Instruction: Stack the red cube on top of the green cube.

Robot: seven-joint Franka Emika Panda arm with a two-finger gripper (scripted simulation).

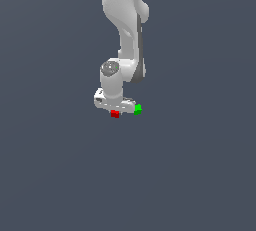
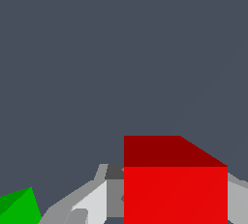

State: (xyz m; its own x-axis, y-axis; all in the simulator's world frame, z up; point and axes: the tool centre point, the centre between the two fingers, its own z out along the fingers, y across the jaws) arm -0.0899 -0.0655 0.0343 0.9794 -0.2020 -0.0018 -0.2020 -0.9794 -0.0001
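White claw [image 1: 115, 109] w/ tiny bright-red cube [image 1: 115, 114] between fingers, grip prob closed; tiny bright-green cube [image 1: 138, 109] just to exterior view's right

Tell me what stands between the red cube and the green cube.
Part of the gripper does. The red cube sits under the gripper, between its fingers in the wrist view. The green cube sits apart toward the exterior view's right, with part of the gripper between them.
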